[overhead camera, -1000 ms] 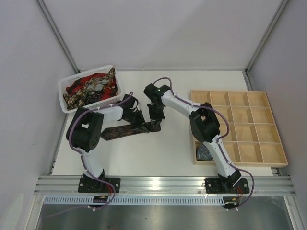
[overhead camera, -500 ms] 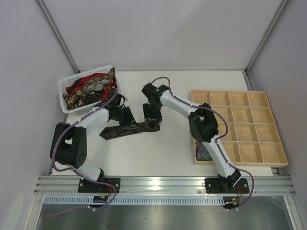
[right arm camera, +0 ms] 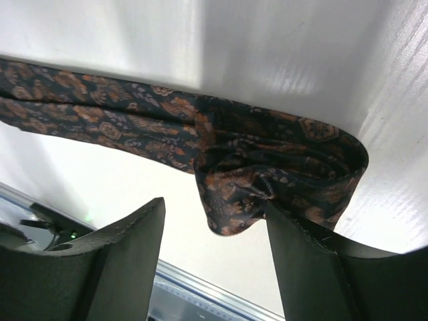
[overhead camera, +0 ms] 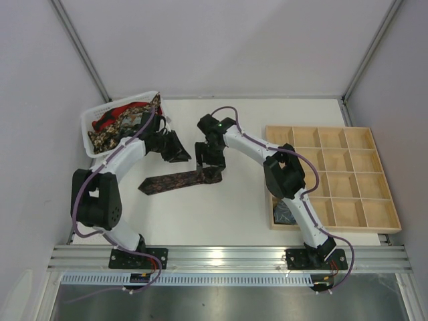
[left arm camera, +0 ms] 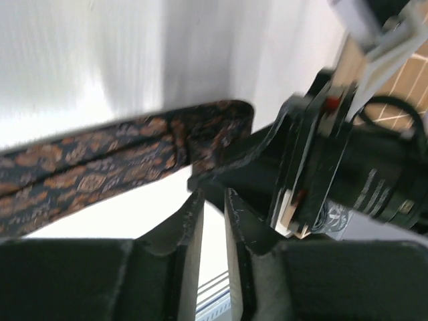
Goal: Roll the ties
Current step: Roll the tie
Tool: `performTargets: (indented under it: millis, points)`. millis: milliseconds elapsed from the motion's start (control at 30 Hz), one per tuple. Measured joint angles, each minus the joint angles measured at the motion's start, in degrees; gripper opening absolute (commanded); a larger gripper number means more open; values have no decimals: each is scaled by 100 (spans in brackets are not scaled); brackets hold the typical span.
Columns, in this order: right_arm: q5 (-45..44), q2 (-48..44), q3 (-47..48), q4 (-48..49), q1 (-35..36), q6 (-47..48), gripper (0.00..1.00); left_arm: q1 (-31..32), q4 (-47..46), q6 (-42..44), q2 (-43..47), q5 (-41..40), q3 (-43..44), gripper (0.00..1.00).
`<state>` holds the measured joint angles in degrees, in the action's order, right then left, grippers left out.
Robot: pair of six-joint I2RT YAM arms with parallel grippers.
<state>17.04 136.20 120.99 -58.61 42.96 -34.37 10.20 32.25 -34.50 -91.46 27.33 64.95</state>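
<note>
A dark brown-maroon tie [overhead camera: 172,182] with an orange figured pattern lay flat on the white bench [overhead camera: 221,214], its pointed end toward the left arm and its other end doubled over into a loose fold. The right claw [right arm camera: 214,207] hung directly over that fold with its fingers spread wide, one on each side of the cloth; whether either finger actually touched the fabric was hard to tell. The left claw [overhead camera: 178,152] was raised off the tie, just beside the white basket [overhead camera: 85,134], its fingers drawn nearly together with only a slit between them and nothing gripped. The basket held a heap of red and gold-black ties [overhead camera: 124,124]. A grey-blue coiled tie [overhead camera: 284,212] sat in the near-left compartment of the wooden tray [overhead camera: 374,225].
</note>
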Motion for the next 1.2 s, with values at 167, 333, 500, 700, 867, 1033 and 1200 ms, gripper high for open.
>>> performTargets:
  millis: [167,333,500,700,867,1033,1200]
  points:
    - [-15,-286,-70,136,-15,-249,68,-4,-57,15,-562,149,682,25]
    - [-162,-1047,-481,225,-87,-629,62,-7,-28,114,-1375,361,1357,18]
    - [-533,-2041,-1731,566,-186,-1419,38,61,422,463,-2280,111,2472,11]
    - [-881,-2603,-3652,1460,-181,-2699,6,516,776,1019,-2706,-798,3442,11]
    - [-1294,-2577,-4118,1923,96,-3633,0,1005,951,1467,-2918,-1414,3676,13]
    - [-1692,-2463,-4116,2468,302,-4325,0,1294,1274,1836,-3213,-1928,3790,8]
    - [-1895,-2223,-4127,2728,433,-4833,0,1421,1596,2114,-3449,-2334,3934,8]
